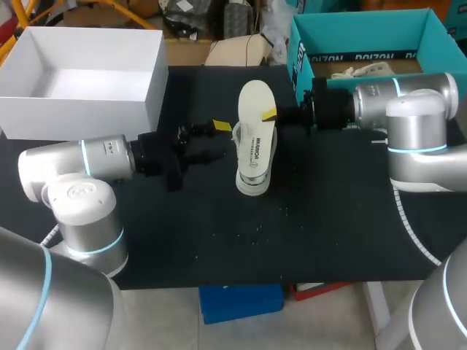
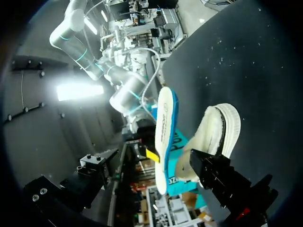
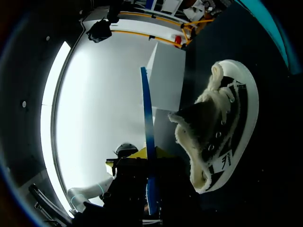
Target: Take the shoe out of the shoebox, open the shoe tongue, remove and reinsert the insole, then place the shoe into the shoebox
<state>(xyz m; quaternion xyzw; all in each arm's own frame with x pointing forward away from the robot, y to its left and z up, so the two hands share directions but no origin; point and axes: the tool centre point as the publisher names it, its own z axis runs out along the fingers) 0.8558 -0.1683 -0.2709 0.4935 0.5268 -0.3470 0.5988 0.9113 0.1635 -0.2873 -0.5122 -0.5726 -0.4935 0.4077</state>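
The white open cardboard box (image 1: 73, 117) sits at the far left of the black table (image 1: 328, 219) and has no part in this step. The job in hand looks like the middle one: the insole is out and waits to go back in. The left gripper (image 1: 220, 140) is raised beside the shoe with its fingers spread. Neither touches the shoe, so it steadies nothing and pinches nothing. The dark canvas shoe with a pale rubber sole (image 1: 253, 175) sits mid-table, outside both boxes. Its cream fleece lining is puffed out at the opening and its white laces are slack. Just over it hangs the long cream insole with a blue underside (image 1: 255, 109), apparently clear of the shoe. The right gripper (image 1: 271, 114) pinches it at one long edge, a yellow tip on either face. The next move probably calls for closing the left gripper on the insole's other long edge. The soft lining may catch the insole when it goes back in. The teal cardboard shoebox (image 1: 365, 33) stands open at the far right.
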